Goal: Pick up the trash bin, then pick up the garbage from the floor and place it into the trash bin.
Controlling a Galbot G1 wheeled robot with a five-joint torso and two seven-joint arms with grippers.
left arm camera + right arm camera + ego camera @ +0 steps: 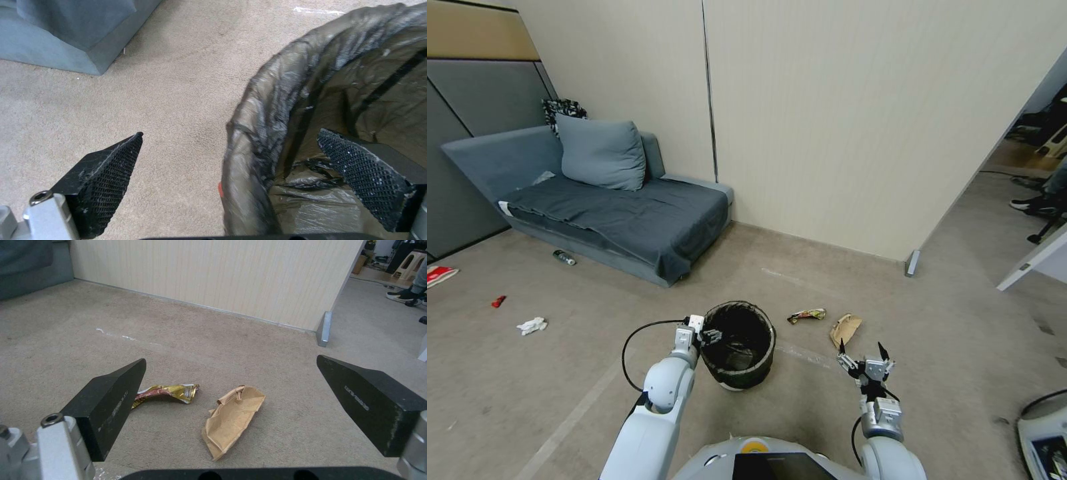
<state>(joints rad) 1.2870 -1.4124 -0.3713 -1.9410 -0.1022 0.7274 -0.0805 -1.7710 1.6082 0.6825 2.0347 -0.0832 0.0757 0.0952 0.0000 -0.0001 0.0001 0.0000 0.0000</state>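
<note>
One round trash bin, dark crinkled bag folded over its rim.

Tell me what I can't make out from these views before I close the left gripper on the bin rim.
- Trash bin: its far outer wall is hidden by its own rim in the head view; the left wrist view cuts it off at the edge.
- Left gripper: open astride the rim; pad contact cannot be told.
- Bottle, red scrap, tissue: too small to identify further.
- Right gripper: open short of brown paper.
</note>
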